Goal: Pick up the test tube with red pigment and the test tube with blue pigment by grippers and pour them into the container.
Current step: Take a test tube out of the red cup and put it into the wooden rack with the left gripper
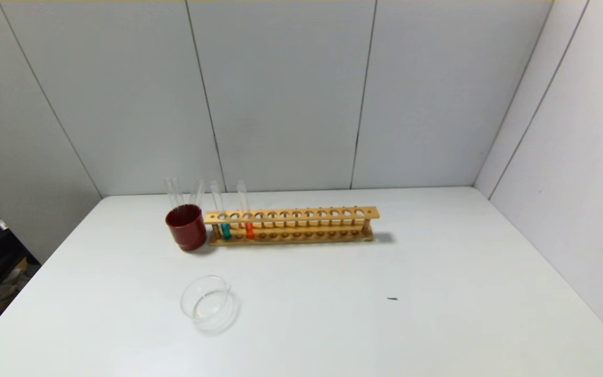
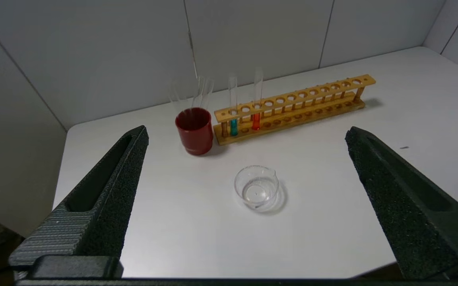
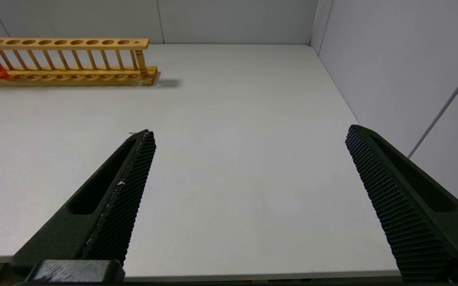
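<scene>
The tube with red pigment [image 1: 248, 229] and the tube with blue pigment [image 1: 225, 230] stand upright in the left end of a wooden rack [image 1: 301, 214]; both show in the left wrist view, red [image 2: 256, 120] and blue [image 2: 233, 126]. The clear glass container [image 1: 205, 302] sits on the table in front of the rack, also in the left wrist view [image 2: 257, 186]. My left gripper [image 2: 247, 133] is open and empty, held back from the table's near edge. My right gripper [image 3: 249, 133] is open and empty over the near right part of the table. Neither shows in the head view.
A dark red cup [image 1: 186, 226] with plain clear tubes stands left of the rack. A small dark speck [image 1: 392, 299] lies on the white table [image 1: 437, 314]. Grey walls close the back and right sides.
</scene>
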Action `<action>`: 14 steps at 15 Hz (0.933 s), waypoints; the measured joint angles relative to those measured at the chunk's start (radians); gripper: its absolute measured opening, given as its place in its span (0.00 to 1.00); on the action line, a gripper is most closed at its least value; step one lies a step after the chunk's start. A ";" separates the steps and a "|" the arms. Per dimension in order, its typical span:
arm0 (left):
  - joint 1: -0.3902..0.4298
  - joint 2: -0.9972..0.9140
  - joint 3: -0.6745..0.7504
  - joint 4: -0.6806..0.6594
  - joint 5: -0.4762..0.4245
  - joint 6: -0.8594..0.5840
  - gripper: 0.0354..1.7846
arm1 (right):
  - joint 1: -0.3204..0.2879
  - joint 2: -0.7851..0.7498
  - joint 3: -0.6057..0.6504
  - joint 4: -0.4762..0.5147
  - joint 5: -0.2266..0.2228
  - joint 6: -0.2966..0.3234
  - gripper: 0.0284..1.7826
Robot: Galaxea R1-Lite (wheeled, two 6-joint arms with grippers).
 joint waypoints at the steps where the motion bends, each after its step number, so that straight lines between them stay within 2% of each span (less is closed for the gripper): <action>1: -0.007 0.089 -0.047 -0.020 -0.010 -0.001 0.98 | 0.000 0.000 0.000 0.000 0.000 0.000 0.98; 4: -0.050 0.329 -0.142 -0.097 -0.020 -0.006 0.98 | 0.000 0.000 0.000 0.000 0.000 0.000 0.98; 6: -0.082 0.455 -0.152 -0.178 -0.016 -0.009 0.98 | 0.000 0.000 0.000 0.000 0.000 0.000 0.98; 14: -0.119 0.862 0.003 -0.611 0.050 -0.013 0.98 | 0.000 0.000 0.000 0.000 0.000 0.000 0.98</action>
